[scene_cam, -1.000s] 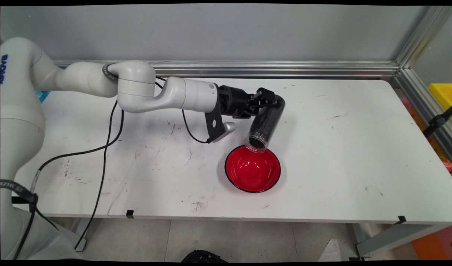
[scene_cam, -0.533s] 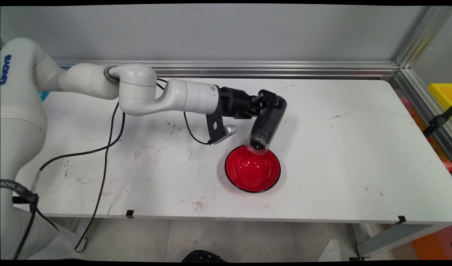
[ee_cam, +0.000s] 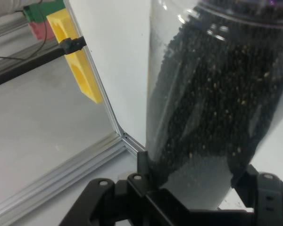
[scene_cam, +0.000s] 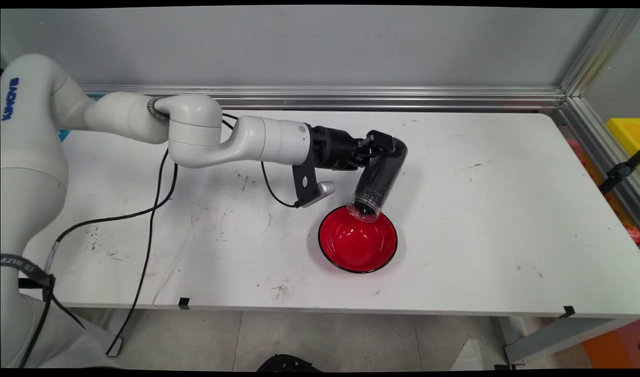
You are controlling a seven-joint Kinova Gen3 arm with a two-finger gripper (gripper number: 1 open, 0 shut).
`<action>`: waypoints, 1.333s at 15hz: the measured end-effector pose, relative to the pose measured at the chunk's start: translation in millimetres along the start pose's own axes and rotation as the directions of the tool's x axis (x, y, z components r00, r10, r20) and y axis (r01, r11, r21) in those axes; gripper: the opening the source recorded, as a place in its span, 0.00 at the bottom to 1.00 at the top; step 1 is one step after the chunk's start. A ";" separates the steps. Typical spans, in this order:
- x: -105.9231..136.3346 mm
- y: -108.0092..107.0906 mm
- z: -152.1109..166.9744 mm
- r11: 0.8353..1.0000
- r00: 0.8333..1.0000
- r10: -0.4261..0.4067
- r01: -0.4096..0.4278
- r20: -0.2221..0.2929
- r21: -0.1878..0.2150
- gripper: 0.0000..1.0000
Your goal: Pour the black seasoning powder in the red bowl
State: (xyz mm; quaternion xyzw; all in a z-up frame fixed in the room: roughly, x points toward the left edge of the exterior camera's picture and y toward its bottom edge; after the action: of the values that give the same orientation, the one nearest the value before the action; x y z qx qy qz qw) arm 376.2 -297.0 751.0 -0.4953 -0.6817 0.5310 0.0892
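One clear jar (scene_cam: 378, 175), packed with fine black grains, hung tilted above the white bench (scene_cam: 482, 209) in the main view. The white arm (scene_cam: 257, 141) reached in from the left, and its jaws were closed on the jar's upper, closed end. The jar's open mouth pointed down and toward the camera, just over the far rim of a red bowl (scene_cam: 357, 246) with a black edge. The grains had slid down to the mouth, but the bowl's red inside showed no grains. The bowl stood alone near the middle of the bench, well apart from the edges. Black cables (scene_cam: 152, 209) hung from the arm across the bench's left side. A metal rail (scene_cam: 377, 97) ran along the wall behind, and a yellow box (scene_cam: 624, 133) showed past the bench's right end. No label or lettering could be seen on the jar or the bowl.

From the hand view, the jar (ee_cam: 217, 103) filled the right of the picture, its clear wall dark with grains. The two black fingers (ee_cam: 144, 165) pressed its sides near the bottom edge, holding it firmly. Beyond it lay the bench (ee_cam: 118, 56), the rail (ee_cam: 85, 165) and the yellow box (ee_cam: 78, 66). Again nothing readable appeared.
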 end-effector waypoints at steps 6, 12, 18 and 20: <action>2.6 -1.0 -3.3 1.000 1.000 0.010 -0.010 0.002 0.004 0.00; 3.1 -2.6 -7.1 0.999 1.000 0.030 -0.030 0.009 0.016 0.00; 1.4 -3.3 -8.8 0.997 0.998 0.063 -0.064 0.019 0.039 0.00; 1.2 -3.3 -9.1 0.996 0.997 0.075 -0.076 0.022 0.048 0.00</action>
State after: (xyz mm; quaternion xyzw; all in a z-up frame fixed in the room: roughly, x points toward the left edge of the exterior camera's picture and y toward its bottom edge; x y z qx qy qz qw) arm 379.5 -290.1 757.1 -0.5132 -0.6502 0.5553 0.0743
